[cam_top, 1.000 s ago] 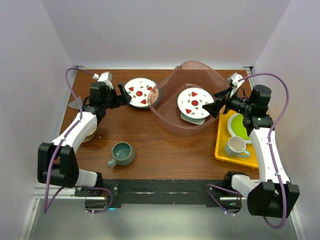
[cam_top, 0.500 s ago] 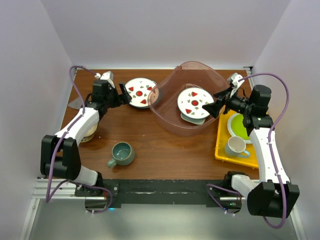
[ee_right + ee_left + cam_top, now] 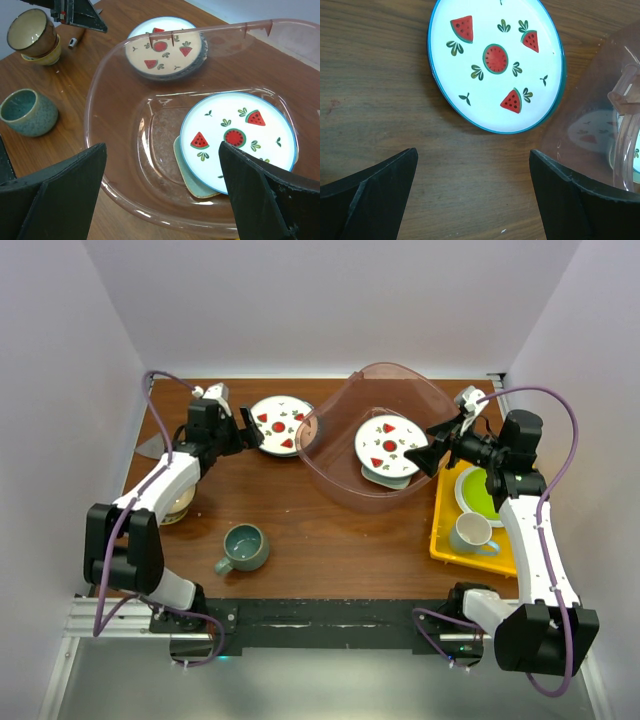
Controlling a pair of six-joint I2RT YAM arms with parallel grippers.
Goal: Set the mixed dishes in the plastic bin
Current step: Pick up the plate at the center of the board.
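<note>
A white watermelon-motif plate [image 3: 281, 425] [image 3: 496, 62] lies on the wooden table, left of the plastic bin [image 3: 335, 472] [image 3: 100, 125]. My left gripper [image 3: 245, 430] [image 3: 473, 152] stands open just left of that plate, with only bare table between its fingers. Inside the bin a second watermelon plate [image 3: 388, 445] [image 3: 239, 140] rests on a mint squarish dish [image 3: 187, 170]. My right gripper [image 3: 428, 450] [image 3: 162, 146] hangs open and empty over the bin's right side. A grey-teal mug [image 3: 244, 548] [image 3: 27, 112] sits near the front. Stacked bowls [image 3: 175, 505] [image 3: 35, 35] stand at the left.
A flat yellow tray [image 3: 445, 535] at the right edge holds a lime-green plate [image 3: 478, 492] and a white mug [image 3: 472, 532]. The bin's wall [image 3: 590, 125] rises just right of the loose plate. White walls close in the table on three sides.
My left arm has shifted slightly, bringing its open gripper a little closer to the loose watermelon plate. The right arm and the dishes have not moved.
</note>
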